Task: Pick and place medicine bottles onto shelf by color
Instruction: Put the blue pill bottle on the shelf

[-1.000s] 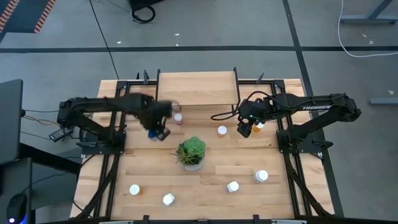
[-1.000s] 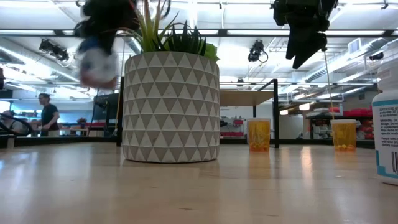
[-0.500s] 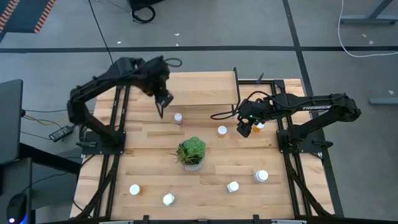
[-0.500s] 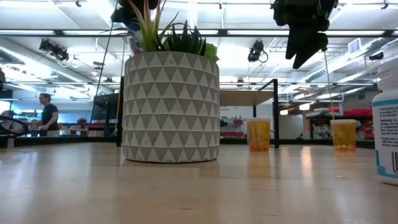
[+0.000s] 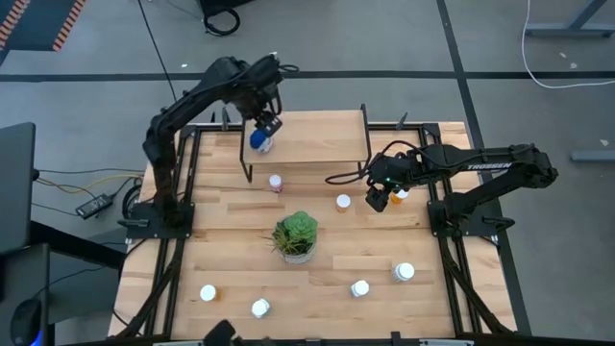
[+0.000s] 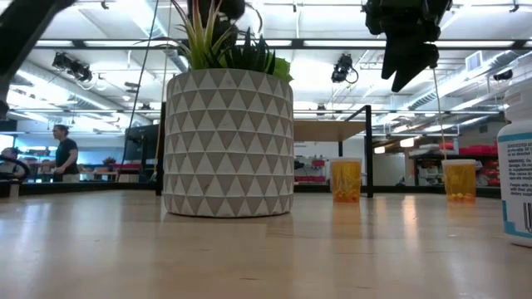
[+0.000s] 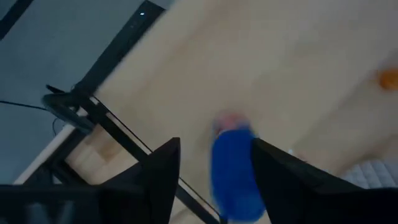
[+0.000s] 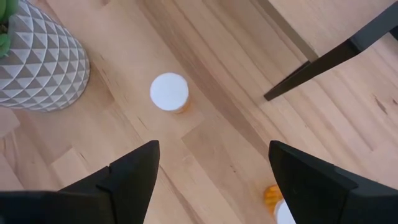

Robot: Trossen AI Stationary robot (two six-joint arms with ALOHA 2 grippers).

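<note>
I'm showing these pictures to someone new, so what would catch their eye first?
Probably the left gripper, raised over the left end of the shelf with the blue bottle between its fingers. Next, the green plant in its patterned pot, standing mid-table and filling the low view. The right gripper hangs open above the table just right of a white-capped orange bottle.

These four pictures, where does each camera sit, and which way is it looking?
High view: above the table, looking straight down; both arms, shelf.
Low view: at tabletop height, looking level past the plant pot; right gripper hangs overhead.
Left wrist view: on the left arm, looking down at the shelf; left gripper around the blue bottle.
Right wrist view: on the right arm, looking down; open right gripper.
Shared: the plant pot appears in low and right wrist views.
</note>
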